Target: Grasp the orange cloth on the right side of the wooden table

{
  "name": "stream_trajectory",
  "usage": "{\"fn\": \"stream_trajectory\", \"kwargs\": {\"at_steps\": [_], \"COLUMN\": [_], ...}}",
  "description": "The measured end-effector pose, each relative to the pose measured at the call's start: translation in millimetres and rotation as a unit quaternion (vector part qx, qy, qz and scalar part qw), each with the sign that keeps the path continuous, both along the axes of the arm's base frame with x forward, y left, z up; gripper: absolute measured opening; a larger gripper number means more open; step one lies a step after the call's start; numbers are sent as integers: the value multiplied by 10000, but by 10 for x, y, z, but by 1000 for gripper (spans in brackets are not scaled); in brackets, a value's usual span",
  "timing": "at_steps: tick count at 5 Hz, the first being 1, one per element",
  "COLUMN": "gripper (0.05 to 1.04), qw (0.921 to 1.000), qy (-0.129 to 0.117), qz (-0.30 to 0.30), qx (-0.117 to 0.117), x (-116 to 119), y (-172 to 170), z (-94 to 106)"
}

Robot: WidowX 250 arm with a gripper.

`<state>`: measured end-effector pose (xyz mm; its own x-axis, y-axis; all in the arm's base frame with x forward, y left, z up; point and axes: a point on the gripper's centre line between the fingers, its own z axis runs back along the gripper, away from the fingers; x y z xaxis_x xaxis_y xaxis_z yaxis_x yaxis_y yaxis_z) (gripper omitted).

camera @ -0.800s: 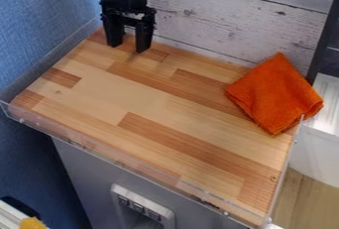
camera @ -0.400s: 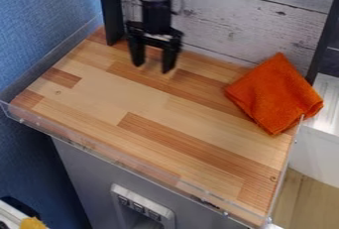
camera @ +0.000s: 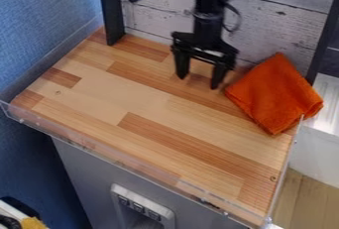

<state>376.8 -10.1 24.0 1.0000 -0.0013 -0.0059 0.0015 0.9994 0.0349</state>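
Pale plank wall (camera: 265,15) behind, blue wall (camera: 39,29) to one side, dark upright post (camera: 110,12) near where they meet. Camera view: wood-block desk (camera: 126,96) with a clear rim (camera: 112,158) along its front, grey cabinet (camera: 86,178) below.

Black arm (camera: 208,22) comes in from the top edge, gripper (camera: 198,82) hanging over the rear part of the desk, right of the middle. Fingers (camera: 218,75) wide apart, nothing between them. Height above the wood: cannot tell.

Orange cloth (camera: 275,94) at the rear right of the desk, folded into a rough square, one corner pointing back towards the planks. Left corner lies near one fingertip; contact not evident. Right corner seems to reach past the desk's side edge. Loose layers along the lower right.

Handling, by judgement: light, soft, limp, nothing to break. Nap looks fuzzy, so good grip, little slip. Likely to sag and unfold once raised. Best hold: a raised fold near the middle, pinched deep through several layers, or the thick left corner. Loose edge at the lower right a poorer choice; one layer might peel off alone. Too shallow a bite would skim the surface.
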Motion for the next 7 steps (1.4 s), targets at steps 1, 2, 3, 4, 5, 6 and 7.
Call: {"fn": "stream_trajectory", "kwargs": {"at_steps": [1, 2, 3, 4, 5, 6, 7], "gripper": [998, 997, 999, 998, 994, 994, 994], "qw": [9997, 9994, 9994, 9994, 9994, 9996, 9995], "qy": [-228, -341, -353, -323, -285, -169, -170], "qz": [-27, -47, -48, 34, -4, -26, -57], "qx": [60, 46, -9, -96, -173, -214, -268], "x": [30, 12, -31, -45, -65, -102, -60], "y": [-344, -644, -811, -854, -907, -926, -955], "z": [-15, -7, -24, -25, -26, -33, 49]}}
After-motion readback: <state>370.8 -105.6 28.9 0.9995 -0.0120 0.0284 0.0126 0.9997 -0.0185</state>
